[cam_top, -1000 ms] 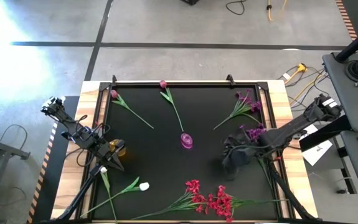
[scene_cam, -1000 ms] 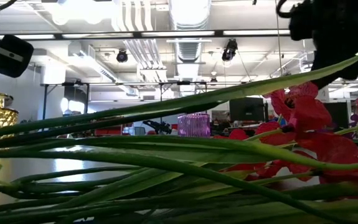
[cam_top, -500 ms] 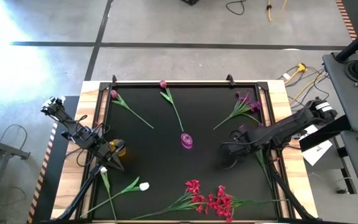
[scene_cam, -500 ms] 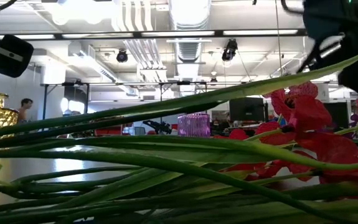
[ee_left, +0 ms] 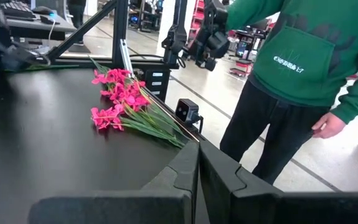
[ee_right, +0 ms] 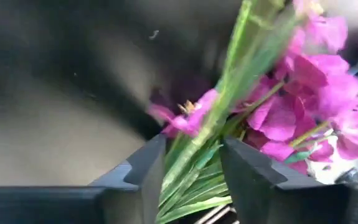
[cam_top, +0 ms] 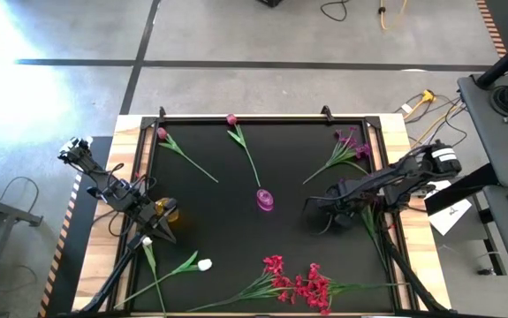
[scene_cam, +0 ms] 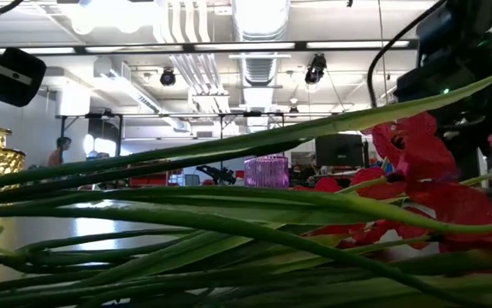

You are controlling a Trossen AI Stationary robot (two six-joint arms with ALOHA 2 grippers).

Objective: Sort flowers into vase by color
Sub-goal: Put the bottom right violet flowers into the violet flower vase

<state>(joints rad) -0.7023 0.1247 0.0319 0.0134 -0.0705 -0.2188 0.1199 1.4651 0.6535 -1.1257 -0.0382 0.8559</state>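
The right gripper [cam_top: 321,215] hangs over the black mat [cam_top: 236,221], its dark fingers [ee_right: 144,171] still open around the green stalks of a purple stem [ee_right: 303,106]; in the right wrist view the stalks run up between the two fingers and the magenta-purple blossoms spread just beyond the tips. In the high view that bunch is mostly hidden under the arm. A second purple stem [cam_top: 346,148] lies beyond the gripper toward the table's far edge, blossoms fanned out, stalk pointing back toward the gripper. Beside the gripper, toward the middle of the mat, stands a small pink vase [cam_top: 265,200], near but apart. Nearer the front edge lies a heap of red stems [cam_top: 298,283], bright blossom clusters on long green stalks; how many stems make it up cannot be told. Well away from the gripper, at the far edge, lie two pink tulips [cam_top: 161,134] and [cam_top: 231,119], each a single closed bud on a thin stalk. At the front left lie two white tulips [cam_top: 203,264] and [cam_top: 146,242]. The left gripper [cam_top: 161,221] waits at the left edge of the mat just beside a gold vase [cam_top: 172,210], its fingers [ee_left: 185,180] pressed together on nothing. A person [ee_left: 297,68] in a green hoodie stands beyond the table; white print on the chest is too small to read.
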